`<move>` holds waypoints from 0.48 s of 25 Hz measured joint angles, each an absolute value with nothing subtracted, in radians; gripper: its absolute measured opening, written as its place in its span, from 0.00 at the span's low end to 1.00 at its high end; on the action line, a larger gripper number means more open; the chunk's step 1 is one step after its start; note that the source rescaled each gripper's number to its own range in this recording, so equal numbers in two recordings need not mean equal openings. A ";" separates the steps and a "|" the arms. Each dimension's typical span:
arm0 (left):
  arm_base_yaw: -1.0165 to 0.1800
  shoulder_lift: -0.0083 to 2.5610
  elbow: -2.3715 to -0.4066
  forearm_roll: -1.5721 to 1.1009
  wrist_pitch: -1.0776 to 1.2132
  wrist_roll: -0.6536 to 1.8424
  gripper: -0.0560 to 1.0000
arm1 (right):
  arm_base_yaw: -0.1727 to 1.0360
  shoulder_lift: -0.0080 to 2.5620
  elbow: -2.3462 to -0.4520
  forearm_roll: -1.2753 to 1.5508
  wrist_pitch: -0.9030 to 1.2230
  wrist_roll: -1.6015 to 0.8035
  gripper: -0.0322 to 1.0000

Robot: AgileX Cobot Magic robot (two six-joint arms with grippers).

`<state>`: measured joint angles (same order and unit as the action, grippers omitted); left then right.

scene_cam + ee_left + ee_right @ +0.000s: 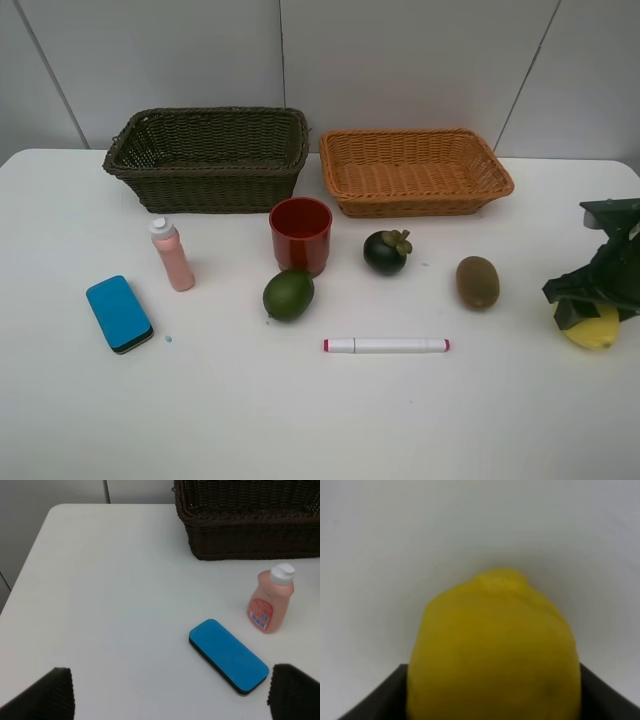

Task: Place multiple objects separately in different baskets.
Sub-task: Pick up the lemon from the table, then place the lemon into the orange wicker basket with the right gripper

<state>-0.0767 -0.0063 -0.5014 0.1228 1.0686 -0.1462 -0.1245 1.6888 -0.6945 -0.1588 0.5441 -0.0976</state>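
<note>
The yellow lemon (592,330) lies on the table (320,420) far to the right of the red cup (300,235), with the right gripper (596,308) down over it. In the right wrist view the lemon fills the space between the dark fingers (380,705); they press on it.

Both baskets stand behind the cup, the dark olive basket (205,175) to its left and the light orange basket (420,208) to its right. Both look empty, so nothing is sorted yet, and I judge this to be the first pick.

All the rest waits on the table. The mangosteen (385,252) and the kiwi (478,282) are to the right of the cup, the green round fruit (288,295) just in front of it, and the white marker (386,345) further in front. The pink bottle (173,255) and the blue eraser (119,314) are to its left, and the cup itself is also unsorted.

Out on the cup's left, the left gripper (170,695) is held high and well back from the eraser, its fingers (47,695) wide apart and holding nothing.
</note>
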 joint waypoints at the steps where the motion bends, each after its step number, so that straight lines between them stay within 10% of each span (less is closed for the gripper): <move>1: -0.077 -0.006 -0.501 0.123 1.069 -0.146 1.00 | -0.125 1.686 -0.700 -0.154 0.558 -0.098 0.58; 12: -0.077 -0.006 -0.501 0.123 1.069 -0.146 1.00 | -0.067 1.505 -0.993 -0.110 0.881 -0.097 0.58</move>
<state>-0.0767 -0.0063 -0.5014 0.1228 1.0686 -0.1462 -0.0666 1.5049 -0.9932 -0.1103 0.8814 -0.0967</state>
